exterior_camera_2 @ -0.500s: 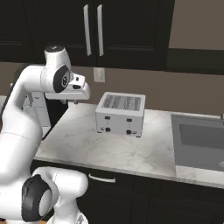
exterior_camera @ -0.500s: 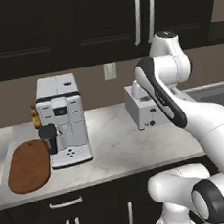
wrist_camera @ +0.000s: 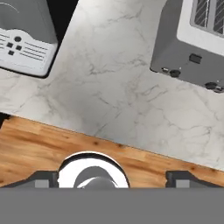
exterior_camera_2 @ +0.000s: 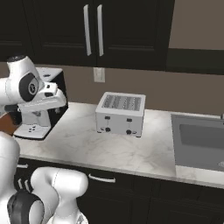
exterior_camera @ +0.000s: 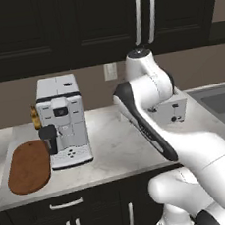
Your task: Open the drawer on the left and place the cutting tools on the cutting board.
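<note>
The gripper [wrist_camera: 112,178] hangs wide open and empty above the marble counter [wrist_camera: 118,92]; the drawer [exterior_camera: 65,205] sits shut below the cutting board [exterior_camera: 29,166]; I judge it best to lower squarely onto the handle [exterior_camera: 66,204], then pull straight.

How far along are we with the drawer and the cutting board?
Nothing looks done. The drawer under the counter is shut, and the cutting board beside the coffee machine is bare. The tool is open and holds nothing, above the countertop. Left: open the drawer, then move the cutting tools onto the board.
</note>
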Available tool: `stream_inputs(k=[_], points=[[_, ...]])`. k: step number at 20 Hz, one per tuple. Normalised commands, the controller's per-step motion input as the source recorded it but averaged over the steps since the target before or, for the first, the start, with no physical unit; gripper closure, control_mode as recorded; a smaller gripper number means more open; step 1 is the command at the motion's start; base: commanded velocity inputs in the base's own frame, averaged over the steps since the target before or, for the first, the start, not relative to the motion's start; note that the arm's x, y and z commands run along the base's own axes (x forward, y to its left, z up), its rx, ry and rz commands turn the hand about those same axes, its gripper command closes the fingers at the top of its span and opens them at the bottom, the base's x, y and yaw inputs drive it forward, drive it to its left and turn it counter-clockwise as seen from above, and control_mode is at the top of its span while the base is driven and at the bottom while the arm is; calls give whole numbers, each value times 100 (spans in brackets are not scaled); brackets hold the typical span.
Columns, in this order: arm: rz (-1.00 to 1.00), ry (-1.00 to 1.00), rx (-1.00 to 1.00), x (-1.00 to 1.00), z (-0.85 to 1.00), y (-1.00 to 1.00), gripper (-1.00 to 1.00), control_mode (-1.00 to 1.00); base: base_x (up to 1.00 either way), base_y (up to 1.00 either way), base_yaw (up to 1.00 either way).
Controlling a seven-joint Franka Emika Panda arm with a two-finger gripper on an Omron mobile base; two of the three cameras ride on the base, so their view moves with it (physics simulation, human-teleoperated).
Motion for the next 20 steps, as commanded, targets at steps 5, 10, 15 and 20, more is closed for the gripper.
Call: stream_inputs(k=[5, 10, 15, 20], points=[[19, 0, -32, -66, -62, 100, -100, -100, 0, 0, 0], [21, 0, -36, -71, -66, 100, -100, -100, 0, 0, 0], [19, 0, -34, -55, -67, 100, -100, -100, 0, 0, 0], [22, 4, -40, -14, -62, 71, -100, -100, 0, 0, 0]])
